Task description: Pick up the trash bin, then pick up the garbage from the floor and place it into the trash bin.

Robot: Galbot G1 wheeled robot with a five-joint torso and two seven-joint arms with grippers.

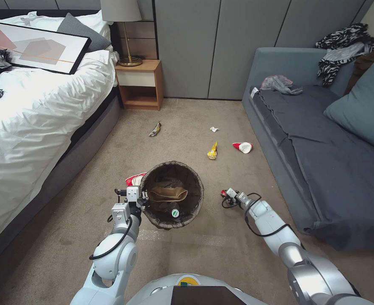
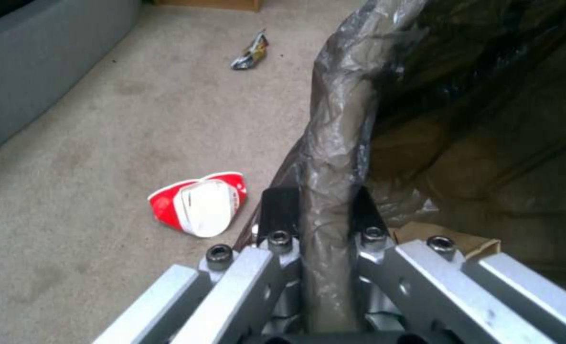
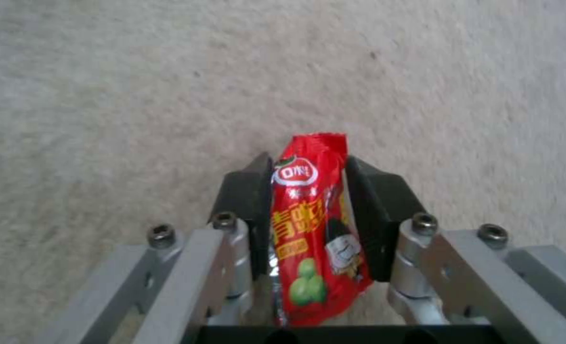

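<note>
Nearest to the robot, the left gripper (image 2: pixel 321 210) is clamped on the rim of the trash bin (image 1: pixel 153 212), one finger outside and one inside the bag-covered wall, and it holds the bin over the carpet (image 1: pixel 204 254) in front of the base. Inside the bin already lie a brown paper piece (image 1: pixel 168 193) and a bottle with a green cap (image 1: pixel 175 213).

The right gripper (image 3: pixel 308 186) is closing on a red snack wrapper (image 3: pixel 308 215), which stands between the two fingers with its long axis along them. In the head view this gripper (image 1: pixel 226 194) hangs low above the floor, to the right of the bin and apart from it. So the relation that matters is this: the bin's open mouth lies to the left of the wrapper, with its rim, I judge, a little higher. The right arm must carry the wrapper leftward and up over the rim.

Just beside the bin on its left lies a crushed red-and-white cup (image 2: pixel 200 205). Farther away on the carpet are a yellow wrapper (image 1: pixel 212 151), another red-and-white cup (image 1: pixel 243 147), a white wad (image 1: pixel 213 129) and a dark wrapper (image 1: pixel 155 129) near the nightstand (image 1: pixel 140 82).
</note>
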